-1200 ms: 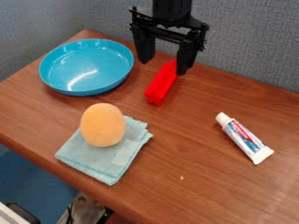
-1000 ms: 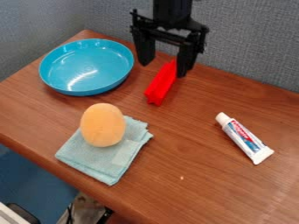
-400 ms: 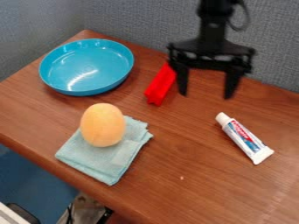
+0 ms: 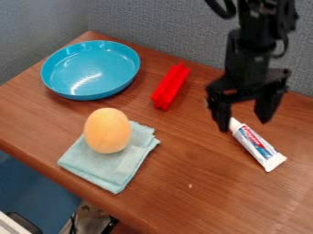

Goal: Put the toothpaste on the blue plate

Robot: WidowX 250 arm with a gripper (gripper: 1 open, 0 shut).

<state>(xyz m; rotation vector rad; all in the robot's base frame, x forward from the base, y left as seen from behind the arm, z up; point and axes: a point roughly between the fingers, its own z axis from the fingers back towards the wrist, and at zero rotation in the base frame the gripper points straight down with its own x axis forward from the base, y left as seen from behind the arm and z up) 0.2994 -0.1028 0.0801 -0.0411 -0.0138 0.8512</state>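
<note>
The toothpaste [image 4: 255,143], a small white tube with red and blue print, lies flat on the wooden table at the right. My gripper [image 4: 241,115] hangs just above its cap end, pointing straight down, open, with one finger on each side and nothing between them. The blue plate [image 4: 91,71], a round turquoise dish, sits far off at the back left with nothing in it.
A red bar [image 4: 170,85] lies between the plate and the gripper. An orange rounded object [image 4: 106,130] rests on a pale teal folded cloth [image 4: 113,156] near the front edge. The table's back edge runs close behind the toothpaste.
The gripper has swung from above the red bar to the right and down, rolling about its axis, and now hangs over the toothpaste. It stayed open. Nothing on the table moved.
</note>
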